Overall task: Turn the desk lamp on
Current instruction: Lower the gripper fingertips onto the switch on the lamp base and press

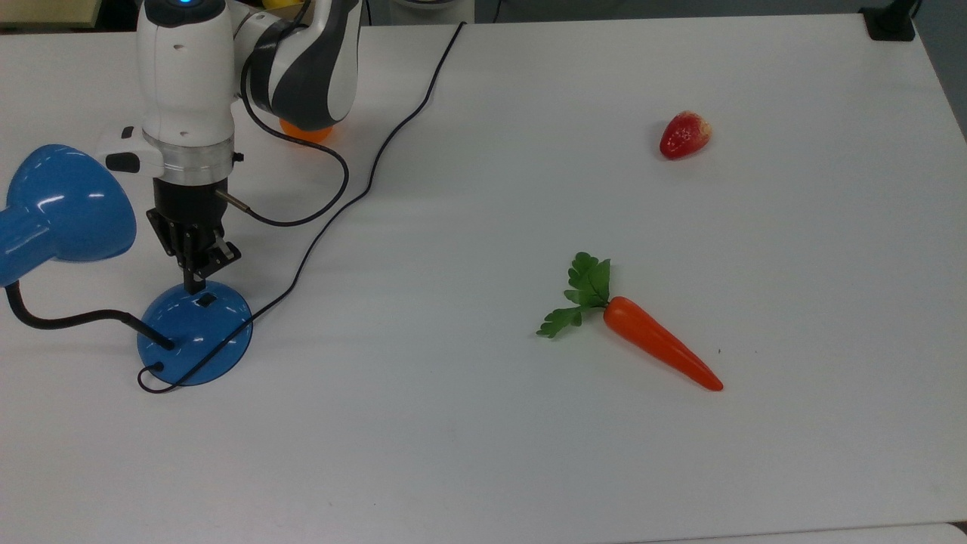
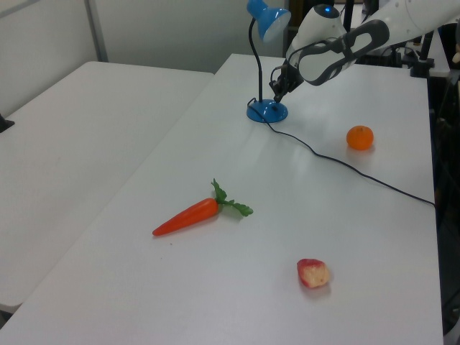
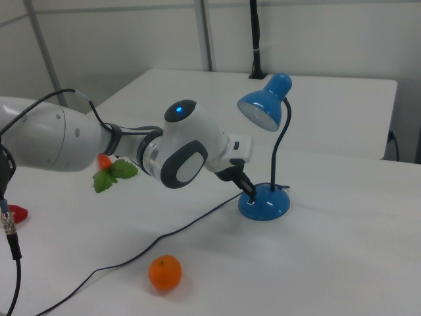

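Note:
The desk lamp is glossy blue, with its cone shade (image 1: 64,204) at the top view's left on a bendy black neck. Its round base (image 1: 195,336) carries a small black switch (image 1: 205,301). My gripper (image 1: 194,284) points down with its fingers shut and nothing between them. Its tips are at the far edge of the base, just beside the switch. In the left view the gripper (image 2: 274,97) sits right over the base (image 2: 267,112), below the shade (image 2: 267,18). In the right view the gripper (image 3: 250,192) meets the top of the base (image 3: 264,205).
The lamp's thin black cord (image 1: 378,162) snakes from the base to the table's far edge. An orange (image 2: 359,137) lies behind my arm. A carrot (image 1: 657,349) and a strawberry (image 1: 684,134) lie far off toward the top view's right.

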`<state>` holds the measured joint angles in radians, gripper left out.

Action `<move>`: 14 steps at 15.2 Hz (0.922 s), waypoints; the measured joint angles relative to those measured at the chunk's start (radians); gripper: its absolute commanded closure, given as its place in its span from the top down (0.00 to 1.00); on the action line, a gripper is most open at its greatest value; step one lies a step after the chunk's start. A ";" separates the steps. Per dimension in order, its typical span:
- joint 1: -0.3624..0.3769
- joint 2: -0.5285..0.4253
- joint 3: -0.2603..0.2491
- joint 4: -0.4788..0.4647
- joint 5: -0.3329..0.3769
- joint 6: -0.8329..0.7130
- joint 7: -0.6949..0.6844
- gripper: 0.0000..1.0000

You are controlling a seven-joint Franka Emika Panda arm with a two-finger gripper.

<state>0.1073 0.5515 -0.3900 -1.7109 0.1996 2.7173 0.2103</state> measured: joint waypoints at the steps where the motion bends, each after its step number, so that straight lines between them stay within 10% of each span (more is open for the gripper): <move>1: 0.000 0.003 0.000 0.002 0.000 0.000 0.000 0.00; 14: 0.000 0.021 0.000 0.016 0.001 0.000 0.002 0.00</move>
<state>0.1072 0.5728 -0.3900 -1.6946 0.2006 2.7174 0.2124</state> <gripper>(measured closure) 0.991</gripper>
